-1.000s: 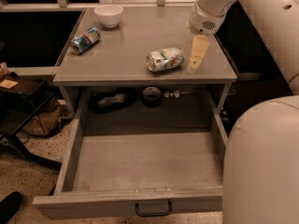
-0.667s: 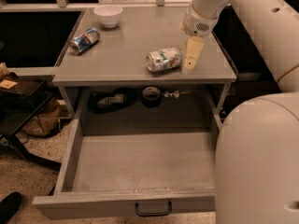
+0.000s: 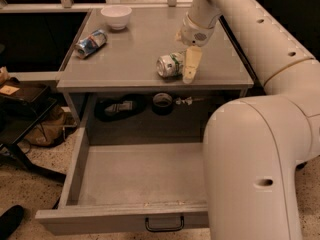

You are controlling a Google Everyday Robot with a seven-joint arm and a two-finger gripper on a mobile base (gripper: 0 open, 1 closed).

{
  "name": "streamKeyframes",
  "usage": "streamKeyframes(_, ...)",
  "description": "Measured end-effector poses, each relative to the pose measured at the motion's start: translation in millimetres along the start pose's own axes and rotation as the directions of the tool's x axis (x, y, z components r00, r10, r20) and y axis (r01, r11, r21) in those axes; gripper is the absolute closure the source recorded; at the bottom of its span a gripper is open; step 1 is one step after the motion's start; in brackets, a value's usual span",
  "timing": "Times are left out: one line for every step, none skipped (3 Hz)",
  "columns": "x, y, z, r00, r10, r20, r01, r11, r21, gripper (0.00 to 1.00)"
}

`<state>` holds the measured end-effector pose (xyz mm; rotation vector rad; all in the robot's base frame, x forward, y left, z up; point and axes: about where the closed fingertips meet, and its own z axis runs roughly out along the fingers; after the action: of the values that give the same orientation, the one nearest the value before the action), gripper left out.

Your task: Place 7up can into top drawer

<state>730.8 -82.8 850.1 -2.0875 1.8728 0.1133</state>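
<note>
Camera view, 7up can [image 3: 169, 65] on its side near front edge of table [image 3: 135, 46], pincer [image 3: 191, 68] pointing down just beside it, its opening cannot be told, drawer [image 3: 100, 222] open below.

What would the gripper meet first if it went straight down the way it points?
Probably the tabletop, close beside the 7up can; the gripper might graze the can first, since depth is unclear.
</note>
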Motion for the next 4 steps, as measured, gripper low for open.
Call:
streamKeyframes(-9.2, -6.1, 20.1, 0.999, -0.031, 0.02, 0.031, 0.9991, -0.029, 0.0)
streamKeyframes(-8.5, -6.6, 35.1, 0.999, -0.002, 0.047, 0.005, 0.9979, -0.064, 0.19)
streamKeyframes(-11.2, -13.3, 39.0, 0.999, -0.004, 0.054, 0.007, 0.9991, -0.043, 0.42)
streamKeyframes(-11.2, -13.4, 39.0, 0.999, -0.004, 0.054, 0.007, 0.9991, -0.043, 0.65)
